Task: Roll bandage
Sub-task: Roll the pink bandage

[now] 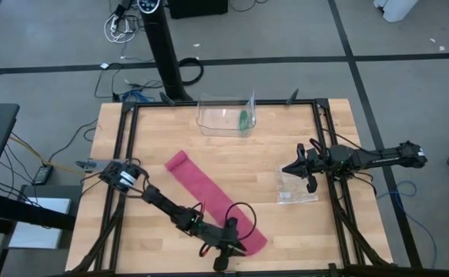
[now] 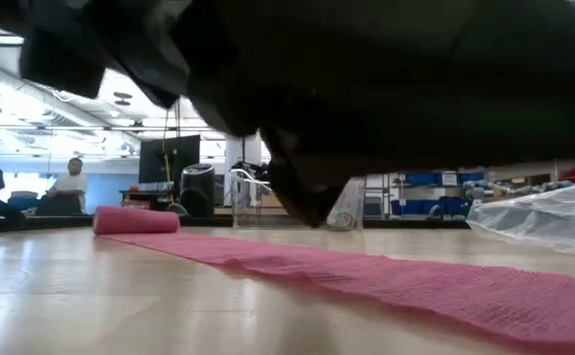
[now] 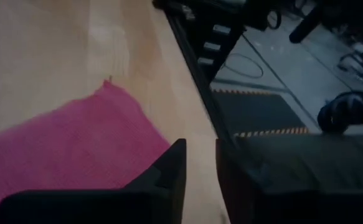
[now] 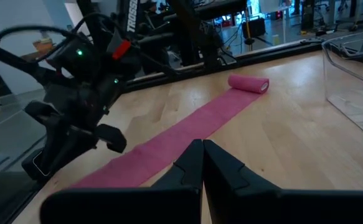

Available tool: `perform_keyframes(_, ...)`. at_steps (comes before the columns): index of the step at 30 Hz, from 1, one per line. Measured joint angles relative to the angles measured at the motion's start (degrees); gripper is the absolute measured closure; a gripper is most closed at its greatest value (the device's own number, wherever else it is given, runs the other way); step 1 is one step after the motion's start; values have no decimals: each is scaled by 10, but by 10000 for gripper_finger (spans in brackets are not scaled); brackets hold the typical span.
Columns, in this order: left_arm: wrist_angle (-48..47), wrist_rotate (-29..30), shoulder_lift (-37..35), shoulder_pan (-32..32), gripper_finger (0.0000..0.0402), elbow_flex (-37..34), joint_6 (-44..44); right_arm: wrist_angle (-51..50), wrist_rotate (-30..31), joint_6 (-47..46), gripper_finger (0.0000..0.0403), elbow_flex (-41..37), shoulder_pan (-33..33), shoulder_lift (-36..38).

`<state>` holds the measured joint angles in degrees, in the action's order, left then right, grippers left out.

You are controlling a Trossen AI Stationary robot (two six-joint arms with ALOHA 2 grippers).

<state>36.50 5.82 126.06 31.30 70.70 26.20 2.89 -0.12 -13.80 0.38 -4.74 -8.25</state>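
Note:
The bandage (image 1: 216, 200) is a magenta-pink strip lying flat on the wooden table, running slantwise from a small roll (image 1: 179, 160) at its far left end to its loose end near the front edge. My left gripper (image 1: 232, 245) hovers over that loose end (image 3: 75, 149), fingers narrowly open (image 3: 201, 168), clear of the table in the low view (image 2: 312, 202). My right gripper (image 1: 289, 168) is shut (image 4: 203, 152) and empty, right of the strip's middle, pointing toward the table's left.
A clear flat plastic piece (image 1: 295, 186) lies just under and near my right gripper. A clear plastic box (image 1: 226, 115) with a small green item (image 1: 243, 119) stands at the far middle. Black frame rails (image 1: 124, 177) run along the table's sides. People sit in the room behind (image 2: 70, 187).

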Motion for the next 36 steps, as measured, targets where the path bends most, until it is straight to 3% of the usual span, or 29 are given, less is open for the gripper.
perform_keyframes(8, 14, 169, -26, 32, 282, 0, -71, 2, 0, 0, 396, 0, 0, 0)
perform_keyframes(16, -132, 176, -69, 28, 292, 0, -48, 3, 0, 0, 396, 0, 0, 0)
perform_keyframes(26, -419, 217, -206, 22, 390, -5, -97, 4, 0, 0, 396, 0, 0, 0)
perform_keyframes(31, -411, 214, -283, 20, 392, -58, -190, 4, 0, 0, 396, 0, 0, 0)
perform_keyframes(36, -344, 195, -366, -1, 396, -163, -198, 5, 0, 10, 395, 0, 0, 0)
